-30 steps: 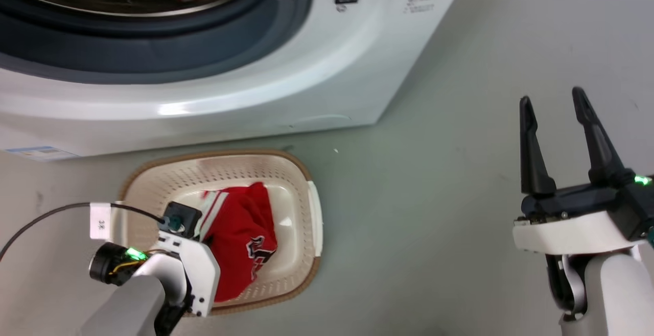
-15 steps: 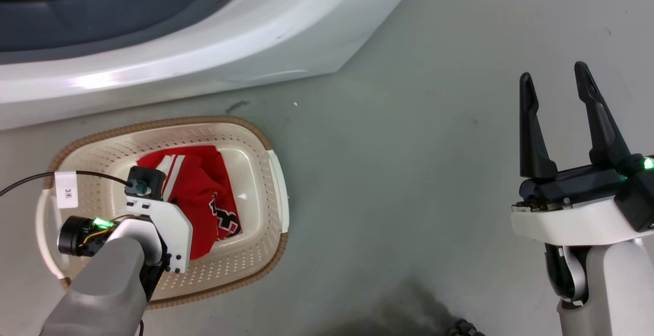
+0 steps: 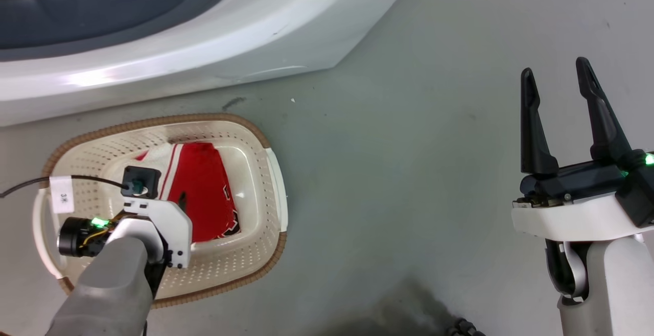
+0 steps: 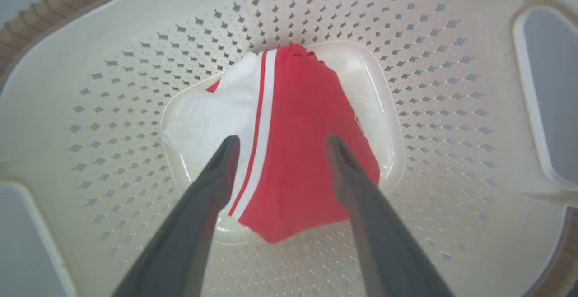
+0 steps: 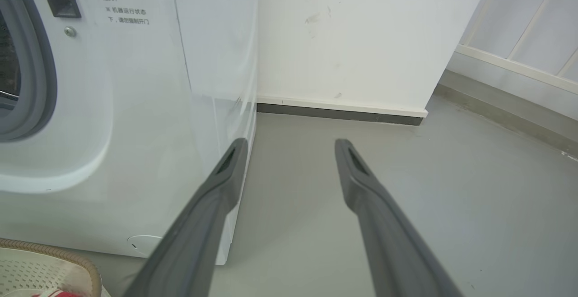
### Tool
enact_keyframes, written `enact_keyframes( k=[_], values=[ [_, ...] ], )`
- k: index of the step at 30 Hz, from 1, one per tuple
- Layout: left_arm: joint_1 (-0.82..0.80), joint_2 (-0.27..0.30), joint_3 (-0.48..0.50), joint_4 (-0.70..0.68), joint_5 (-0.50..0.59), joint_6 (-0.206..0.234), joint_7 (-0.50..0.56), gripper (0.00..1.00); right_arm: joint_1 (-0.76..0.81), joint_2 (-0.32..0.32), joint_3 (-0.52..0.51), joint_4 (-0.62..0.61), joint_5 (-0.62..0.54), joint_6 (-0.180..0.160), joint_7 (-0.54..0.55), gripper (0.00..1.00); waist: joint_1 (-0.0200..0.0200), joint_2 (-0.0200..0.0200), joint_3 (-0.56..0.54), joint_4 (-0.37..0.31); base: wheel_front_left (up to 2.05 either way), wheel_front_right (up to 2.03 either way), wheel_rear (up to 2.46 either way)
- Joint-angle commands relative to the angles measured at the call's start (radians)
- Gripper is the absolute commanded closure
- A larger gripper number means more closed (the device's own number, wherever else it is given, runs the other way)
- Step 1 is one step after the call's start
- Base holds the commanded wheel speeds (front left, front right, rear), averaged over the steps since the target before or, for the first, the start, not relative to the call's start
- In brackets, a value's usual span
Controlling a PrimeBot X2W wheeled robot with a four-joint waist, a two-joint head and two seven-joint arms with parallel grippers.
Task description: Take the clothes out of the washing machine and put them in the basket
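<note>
One red garment with white stripes and a white panel is lying in the cream basket, at 8 o'clock in the head view; the right gripper, at 3 o'clock, is standing spread, empty. In the left wrist view the left gripper is hanging released above the garment. In the right wrist view the washing machine is standing at 9 o'clock.

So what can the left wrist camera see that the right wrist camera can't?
Left wrist: the inside of the basket, full of holes, the red clothes with white stripes on its bottom, and the open left claw over them. Right wrist: the washing machine, a white wall, and the open right claw. Both: the basket and some red cloth.
</note>
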Motion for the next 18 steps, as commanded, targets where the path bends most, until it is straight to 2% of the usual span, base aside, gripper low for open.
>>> enact_keyframes(
  k=[1,8,12,18],
  values=[
    [-0.007,-0.004,-0.002,0.008,-0.004,-0.001,-0.017,0.00,-0.007,0.002,-0.003,0.005,-0.006,-0.001,-0.002,0.00,-0.0001,0.0000,-0.026,0.015,0.00,0.00,0.00],
    [0.009,-0.035,0.026,0.000,-0.032,-0.018,-0.092,0.00,0.013,0.002,-0.015,0.021,-0.019,-0.001,-0.002,0.00,-0.0001,0.0000,-0.133,0.063,0.00,0.00,0.00],
    [0.018,-0.038,0.040,-0.035,-0.031,-0.011,-0.106,0.00,0.026,0.001,-0.023,0.027,-0.030,-0.001,-0.002,0.00,-0.0001,0.0000,-0.178,0.087,0.00,0.00,0.00],
    [0.096,-0.008,0.152,-0.329,0.028,0.061,-0.107,0.00,0.050,0.002,-0.043,0.030,-0.054,-0.001,-0.002,0.00,-0.0001,0.0000,-0.242,0.134,0.00,0.00,0.00]
  ],
)
